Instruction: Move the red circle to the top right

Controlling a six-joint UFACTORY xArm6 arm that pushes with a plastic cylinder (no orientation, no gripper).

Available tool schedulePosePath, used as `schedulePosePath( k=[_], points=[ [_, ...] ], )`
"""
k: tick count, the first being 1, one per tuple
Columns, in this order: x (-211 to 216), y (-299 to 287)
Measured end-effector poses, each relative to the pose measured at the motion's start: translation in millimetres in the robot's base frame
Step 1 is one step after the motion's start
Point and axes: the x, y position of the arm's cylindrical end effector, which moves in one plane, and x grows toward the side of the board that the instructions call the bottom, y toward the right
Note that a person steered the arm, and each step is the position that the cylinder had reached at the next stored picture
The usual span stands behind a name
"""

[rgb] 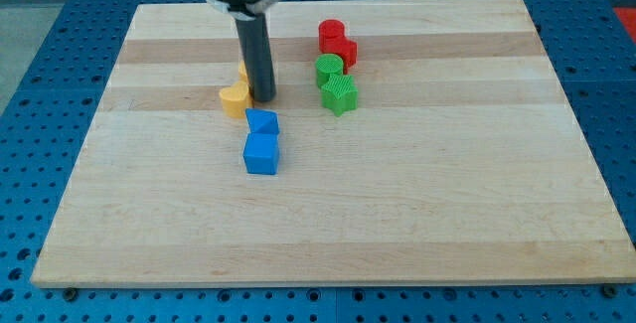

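The red circle (331, 33) sits near the board's top centre, touching a second red block (345, 52) just below and right of it. My tip (264, 97) is to their left, at the right side of a yellow block (236, 95); the rod hides part of another yellow block (243, 70) behind it. A green round block (329, 68) and a green star-like block (340, 93) lie just below the red pair. The tip is about 70 pixels left of and below the red circle, not touching it.
A blue block (262, 121) and a blue cube (261, 153) sit just below my tip. The wooden board (447, 184) lies on a blue perforated table (40, 84).
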Motion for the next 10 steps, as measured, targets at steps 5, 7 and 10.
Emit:
schedulePosePath(
  k=[5,7,10],
  points=[
    [-102.4,73.3],
    [-70.7,109.6],
    [-108.6,240.7]
  ],
)
